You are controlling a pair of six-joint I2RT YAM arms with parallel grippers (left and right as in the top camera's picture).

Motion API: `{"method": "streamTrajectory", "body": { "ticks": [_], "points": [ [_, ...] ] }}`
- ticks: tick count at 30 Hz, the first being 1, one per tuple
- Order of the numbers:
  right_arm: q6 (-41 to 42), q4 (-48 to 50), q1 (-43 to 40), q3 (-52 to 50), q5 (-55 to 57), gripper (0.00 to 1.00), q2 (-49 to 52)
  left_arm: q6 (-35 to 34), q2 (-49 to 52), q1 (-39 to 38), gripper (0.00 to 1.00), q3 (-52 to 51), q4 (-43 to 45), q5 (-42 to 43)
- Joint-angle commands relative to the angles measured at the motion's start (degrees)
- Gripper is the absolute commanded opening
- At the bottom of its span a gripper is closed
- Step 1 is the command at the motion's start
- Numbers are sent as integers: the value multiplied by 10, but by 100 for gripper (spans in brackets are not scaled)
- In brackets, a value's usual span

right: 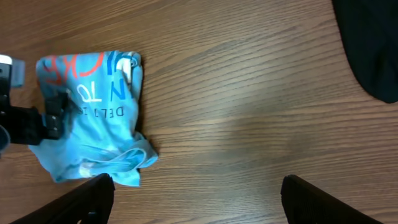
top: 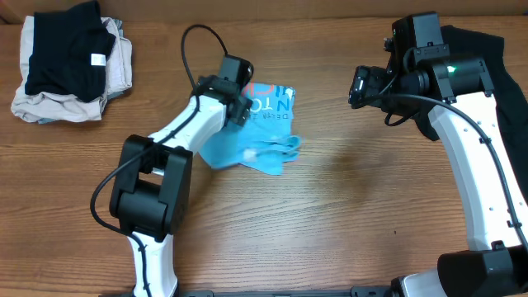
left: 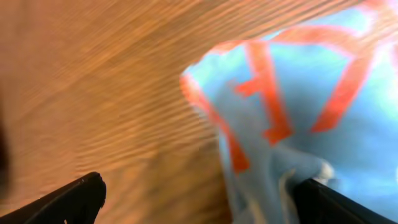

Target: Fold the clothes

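Wood-grain table (top: 346, 206) across all views; nothing of the room visible past it. Light blue T-shirt (top: 262, 124) crumpled left of mid-table, red and white lettering up, a bunched fold trailing off its right side.

Left fingers (top: 245, 106) spread wide, down at the shirt's far-left part. In the left wrist view, one tip over bare wood, the other over blue cloth, red letters just ahead. Not pinching the cloth; cannot tell whether touching it.

Right fingers (top: 355, 88) spread too, empty, hanging over bare table well to the right of the shirt and pointed toward it. Only bare wood between them and the shirt.

Black garment (top: 503, 58) at the far right edge, partly behind the right arm. Pile of clothes (top: 70, 70) in the far left corner, black piece on top of beige ones, well apart from the shirt. Left arm across the shirt's left edge in the overhead view, hiding that part.
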Motion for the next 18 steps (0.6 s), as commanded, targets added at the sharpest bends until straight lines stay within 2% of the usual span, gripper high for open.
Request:
{"method": "streamTrajectory", "body": {
  "ticks": [1,5,8,10,13,15,18],
  "points": [
    [-2,4,-1,4,3,90,0,69,4,-6,100,51,-29,-38],
    [-2,7,-1,4,3,90,0,70,-10,-33,100,149,-157,-18],
    [-3,6,-1,4,3,91,0,83,-22,-51,100,215,-253,49],
    [-4,5,-1,4,3,91,0,121,-33,-59,100,245,-310,125],
    [-6,4,-1,4,3,91,0,223,-42,-65,100,256,-388,239],
    [-6,4,-1,4,3,91,0,264,-40,-66,100,252,-434,277],
    [-6,5,-1,4,3,92,0,287,-40,-66,100,222,-461,288]
  ]
}}
